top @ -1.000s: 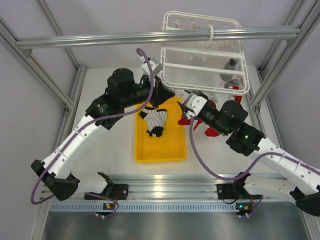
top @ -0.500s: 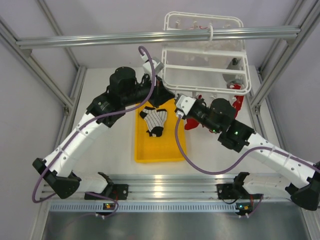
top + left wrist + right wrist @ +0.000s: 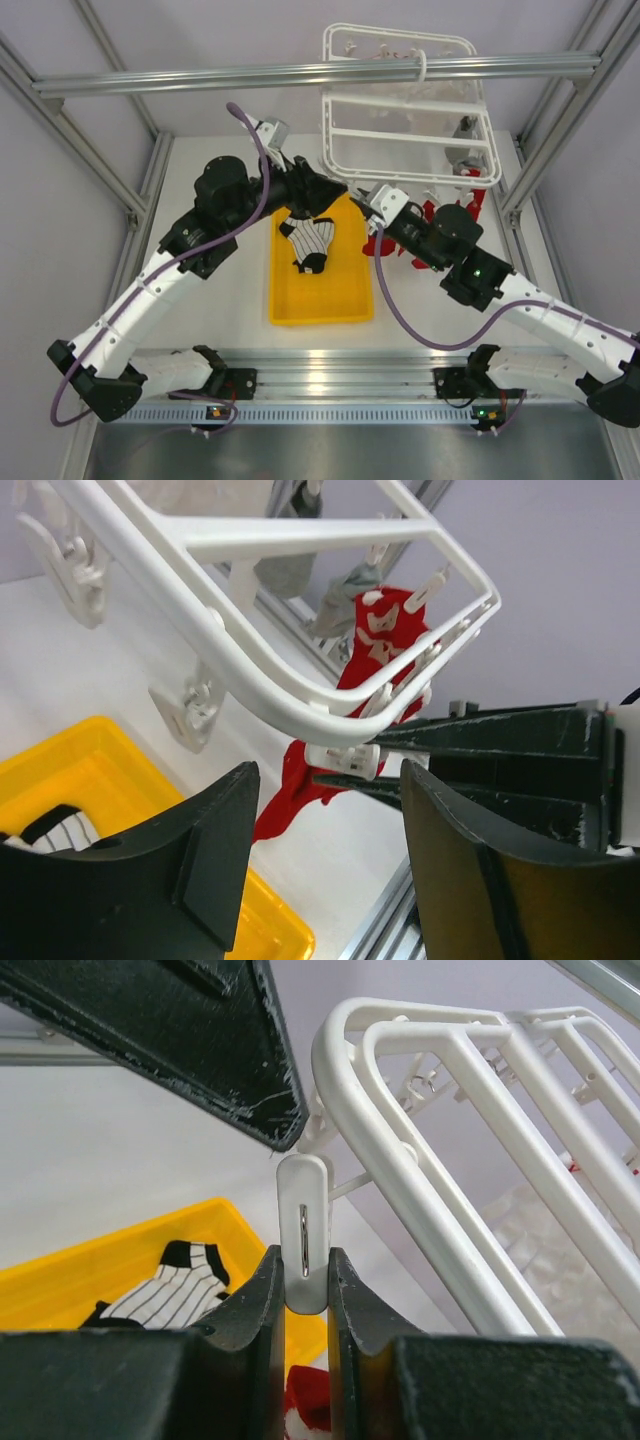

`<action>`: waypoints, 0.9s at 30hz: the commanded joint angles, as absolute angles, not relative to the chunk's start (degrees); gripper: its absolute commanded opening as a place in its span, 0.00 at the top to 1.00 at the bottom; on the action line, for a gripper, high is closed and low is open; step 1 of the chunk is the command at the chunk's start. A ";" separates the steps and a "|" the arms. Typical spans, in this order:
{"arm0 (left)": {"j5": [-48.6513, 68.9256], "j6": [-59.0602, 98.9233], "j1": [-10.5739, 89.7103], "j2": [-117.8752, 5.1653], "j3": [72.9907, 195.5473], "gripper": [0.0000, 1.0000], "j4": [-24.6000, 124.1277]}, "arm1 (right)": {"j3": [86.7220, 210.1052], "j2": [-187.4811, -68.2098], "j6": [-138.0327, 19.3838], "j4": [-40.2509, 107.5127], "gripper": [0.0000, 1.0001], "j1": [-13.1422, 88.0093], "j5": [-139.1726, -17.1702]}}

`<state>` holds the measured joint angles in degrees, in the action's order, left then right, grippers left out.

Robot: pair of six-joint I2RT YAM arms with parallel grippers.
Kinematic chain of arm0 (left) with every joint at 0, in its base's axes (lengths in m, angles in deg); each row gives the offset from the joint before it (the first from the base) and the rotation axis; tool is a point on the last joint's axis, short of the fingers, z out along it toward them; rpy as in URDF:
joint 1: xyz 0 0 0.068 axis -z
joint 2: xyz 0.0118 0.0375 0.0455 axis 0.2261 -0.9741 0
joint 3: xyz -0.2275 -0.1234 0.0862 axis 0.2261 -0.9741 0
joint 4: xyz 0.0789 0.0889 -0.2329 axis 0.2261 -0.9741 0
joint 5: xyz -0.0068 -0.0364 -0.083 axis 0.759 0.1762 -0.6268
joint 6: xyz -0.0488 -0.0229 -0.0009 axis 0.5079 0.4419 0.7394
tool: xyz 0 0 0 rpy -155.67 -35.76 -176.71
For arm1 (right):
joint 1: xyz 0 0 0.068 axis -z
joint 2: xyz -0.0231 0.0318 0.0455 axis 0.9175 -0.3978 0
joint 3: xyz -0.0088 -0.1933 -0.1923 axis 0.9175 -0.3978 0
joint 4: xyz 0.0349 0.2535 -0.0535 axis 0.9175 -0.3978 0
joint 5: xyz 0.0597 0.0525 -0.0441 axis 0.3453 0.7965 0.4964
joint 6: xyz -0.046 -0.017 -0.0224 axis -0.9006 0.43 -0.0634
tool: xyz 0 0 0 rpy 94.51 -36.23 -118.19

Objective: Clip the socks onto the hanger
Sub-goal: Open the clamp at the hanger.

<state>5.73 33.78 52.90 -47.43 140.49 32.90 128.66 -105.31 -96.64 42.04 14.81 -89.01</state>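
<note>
The white hanger [image 3: 408, 110] hangs from the beam by its hook. My right gripper [image 3: 303, 1257] is shut on one of its small white clips [image 3: 303, 1230], at the frame's near left corner. My left gripper [image 3: 328, 772] stands open just in front of that clip [image 3: 345, 758], touching nothing. A red sock [image 3: 300, 782] shows below the clip; I cannot tell whether the clip grips it. A second red sock [image 3: 385, 630] hangs on the hanger's far side. A white sock with black stripes [image 3: 308, 242] lies in the yellow tray [image 3: 320, 305].
The grey aluminium beam [image 3: 200, 78] crosses above the table's back. Grey frame posts stand at both sides. The red sock [image 3: 382, 240] sits just right of the tray. Both arms meet close together at the hanger's lower left corner.
My left gripper has opened and turned a little. The right gripper has shut on the clip. The hanger has swung slightly left.
</note>
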 commanded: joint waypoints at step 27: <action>-0.14 45.53 52.71 -50.47 138.65 0.54 46.08 | 128.06 -103.45 -85.13 48.55 1.00 14.18 -86.34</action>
